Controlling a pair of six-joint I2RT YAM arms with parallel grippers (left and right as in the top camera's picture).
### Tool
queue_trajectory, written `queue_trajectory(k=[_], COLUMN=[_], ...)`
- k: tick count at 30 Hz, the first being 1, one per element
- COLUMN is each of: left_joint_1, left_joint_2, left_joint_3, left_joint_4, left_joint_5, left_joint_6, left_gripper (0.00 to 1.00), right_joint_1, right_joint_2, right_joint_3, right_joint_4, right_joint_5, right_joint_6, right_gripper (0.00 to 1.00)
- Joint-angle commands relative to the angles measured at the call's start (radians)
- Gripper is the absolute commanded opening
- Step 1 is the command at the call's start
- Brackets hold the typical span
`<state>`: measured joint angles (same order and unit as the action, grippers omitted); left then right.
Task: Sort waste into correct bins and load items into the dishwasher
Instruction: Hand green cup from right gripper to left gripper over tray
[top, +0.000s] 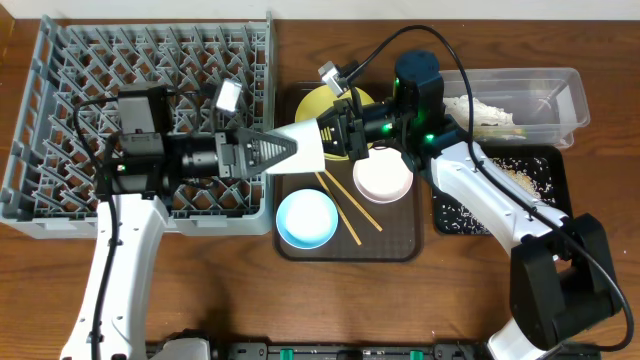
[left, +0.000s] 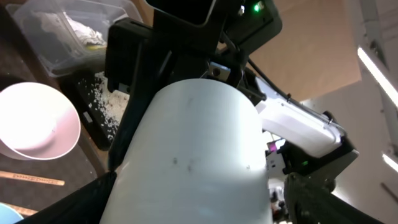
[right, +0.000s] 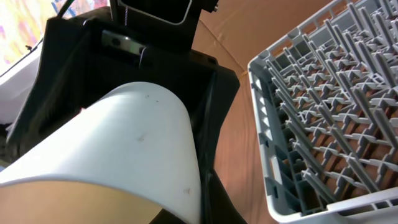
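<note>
Grey dish rack (top: 60, 120) fills nine o'clock. At centre, over the brown tray (top: 395, 232), hangs the small white cup (top: 312, 145). The left gripper (top: 288, 150) is closing around its walls and the right gripper (top: 336, 134) sits at its rim (grip unclear). The cup looks light, rigid, slick and chippable, so hold the walls.

The small white cup (top: 308, 143) looks smooth and matt, faintly specked. At ten o'clock the dish rack (top: 60, 218) is dull grey moulded plastic. At two o'clock the tub (top: 560, 100) is clear glossy plastic. The chopsticks (top: 340, 211) are bare pale wood; the desk (top: 300, 40) shows brown wood grain.
</note>
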<state>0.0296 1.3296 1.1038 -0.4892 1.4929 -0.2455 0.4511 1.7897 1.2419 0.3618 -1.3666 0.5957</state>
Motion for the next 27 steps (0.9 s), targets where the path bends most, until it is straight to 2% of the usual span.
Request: queue_trajectory(k=[1,5,9,11,14,15,17,18,22,27], left_joint_1=[-0.04,-0.042,-0.042,-0.042,-0.042,-0.042,-0.042,-0.042,-0.042,-0.029], left_joint_2=[-0.003,-0.003,-0.003,-0.003,-0.003,-0.003,-0.003,-0.003,-0.003,-0.003], left_joint_3=[0.01,0.01,0.01,0.01,0.01,0.01,0.01,0.01,0.01,0.01], left_joint_4=[0.005,0.006,0.006,0.006,0.005,0.005,0.005,0.006,0.006,0.026], left_joint_5=[0.066,0.061,0.058,0.058,0.032,0.024,0.006,0.006,0.005,-0.002], left_joint_6=[0.035,0.035,0.035,0.035,0.034,0.034,0.034,0.034,0.034,0.034], left_gripper=[0.8,0.78,0.7,0.61,0.39,0.36,0.31,0.29,0.28,0.29], right_joint_1=[0.016,0.022,0.029,0.031,0.036,0.037,0.037,0.037,0.031,-0.011], right_joint_2=[0.028,0.028,0.028,0.028,0.028,0.028,0.028,0.028,0.028,0.028], right_joint_3=[0.007,0.007,0.007,0.007,0.007,0.007,0.007,0.007,0.007,0.007], right_joint_4=[-0.002,-0.002,-0.003,-0.003,-0.003,-0.005,-0.006,-0.006,-0.006,-0.007], right_joint_5=[0.045,0.04,0.031,0.026,0.022,0.023,0.023,0.023,0.024,0.023], right_joint_6=[0.021,0.021,0.021,0.021,0.021,0.021,0.021,0.02,0.019,0.018], right_gripper=[0.01,0.01,0.01,0.01,0.01,0.02,0.13,0.22,0.7,0.91])
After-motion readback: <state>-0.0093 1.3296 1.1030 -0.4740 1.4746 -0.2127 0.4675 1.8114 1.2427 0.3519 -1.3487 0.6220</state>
